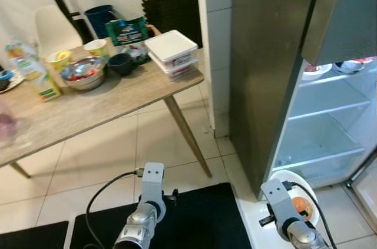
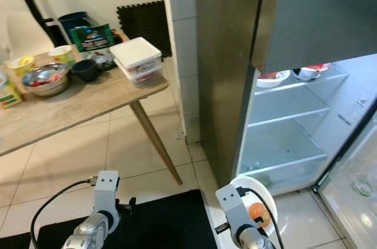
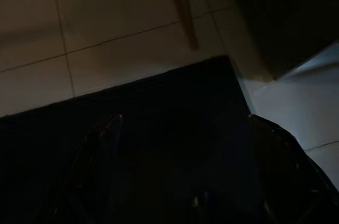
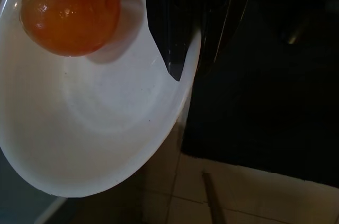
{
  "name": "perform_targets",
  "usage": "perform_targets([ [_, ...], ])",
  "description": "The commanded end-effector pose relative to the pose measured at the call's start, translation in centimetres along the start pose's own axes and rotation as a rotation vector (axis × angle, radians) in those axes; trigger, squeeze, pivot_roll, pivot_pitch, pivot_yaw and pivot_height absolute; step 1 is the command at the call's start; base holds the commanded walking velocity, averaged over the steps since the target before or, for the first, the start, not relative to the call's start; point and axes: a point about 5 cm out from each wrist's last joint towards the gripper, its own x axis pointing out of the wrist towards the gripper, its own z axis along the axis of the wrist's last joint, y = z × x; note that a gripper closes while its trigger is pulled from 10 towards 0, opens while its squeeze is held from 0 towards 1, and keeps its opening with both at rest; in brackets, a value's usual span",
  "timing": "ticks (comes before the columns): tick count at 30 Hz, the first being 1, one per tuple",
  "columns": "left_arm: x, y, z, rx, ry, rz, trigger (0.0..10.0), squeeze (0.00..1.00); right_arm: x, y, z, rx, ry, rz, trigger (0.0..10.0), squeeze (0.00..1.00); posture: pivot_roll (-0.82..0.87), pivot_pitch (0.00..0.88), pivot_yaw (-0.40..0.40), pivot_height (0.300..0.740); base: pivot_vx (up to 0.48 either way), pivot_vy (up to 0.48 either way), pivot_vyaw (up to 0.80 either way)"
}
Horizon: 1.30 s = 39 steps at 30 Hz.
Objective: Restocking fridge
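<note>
The right gripper (image 4: 183,44) pinches the rim of a white round bowl (image 4: 90,128), one finger over the edge, likely to carry it level. A glossy orange fruit (image 4: 70,11) rests inside, just beside that finger. Beyond stands the open grey fridge (image 1: 330,125). Left gripper (image 3: 180,171): empty.

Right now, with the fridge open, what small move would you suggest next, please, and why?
Probably lift the white bowl toward an empty fridge shelf: the right gripper has it pinched at the rim, an orange fruit inside, low beside the open fridge.
</note>
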Motion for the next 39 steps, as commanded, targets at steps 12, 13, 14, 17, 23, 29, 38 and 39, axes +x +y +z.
perform_targets([
  [12, -0.2, 0.7, -0.4, -0.004, 0.023, 0.016, 10.0, 0.00, 0.0, 0.2, 0.4, 0.015, -0.031, 0.003, 10.0, 0.00, -0.08, 0.093, 0.117, 0.740, 0.331, 0.000, 0.00],
  [13, -0.2, 0.7, -0.4, -0.003, 0.023, 0.015, 10.0, 0.00, 0.0, 0.1, 0.3, 0.016, -0.031, 0.002, 10.0, 0.00, -0.08, 0.093, 0.117, 0.740, 0.326, 0.000, 0.00],
  [14, -0.2, 0.7, -0.4, -0.002, 0.023, 0.015, 10.0, 0.00, -0.1, 0.1, 0.3, 0.017, -0.031, 0.002, 10.0, 0.00, -0.08, 0.094, 0.118, 0.740, 0.322, 0.000, 0.00],
  [17, -0.2, 0.7, -0.3, 0.002, 0.023, 0.012, 10.0, 0.00, -0.1, 0.2, 0.2, 0.018, -0.030, 0.005, 10.0, 0.00, -0.08, 0.093, 0.118, 0.740, 0.319, 0.000, 0.00],
  [23, -0.2, 0.6, -0.4, 0.048, 0.009, 0.006, 10.0, 0.00, -0.6, 0.7, -1.3, -0.096, 0.020, 0.087, 10.0, 0.00, -0.08, 0.096, 0.123, 0.740, 0.089, 0.000, 0.00],
  [29, -0.5, 1.2, -1.6, 0.063, 0.049, 0.019, 10.0, 0.00, -1.3, -0.1, -3.4, -0.349, 0.111, 0.087, 10.0, 0.00, -0.08, 0.098, 0.124, 0.740, 0.000, 0.000, 0.00],
  [38, -1.3, 2.5, -3.8, -0.012, 0.107, 0.073, 10.0, 0.00, -1.3, -1.7, -3.5, -0.357, 0.128, -0.003, 10.0, 0.00, -0.08, 0.098, 0.114, 0.740, 0.000, 0.000, 0.00],
  [39, -1.3, 2.5, -3.8, -0.039, 0.100, 0.079, 10.0, 0.00, -1.4, -1.7, -3.5, -0.367, 0.130, -0.002, 10.0, 0.00, -0.08, 0.098, 0.112, 0.740, 0.000, 0.000, 0.00],
])
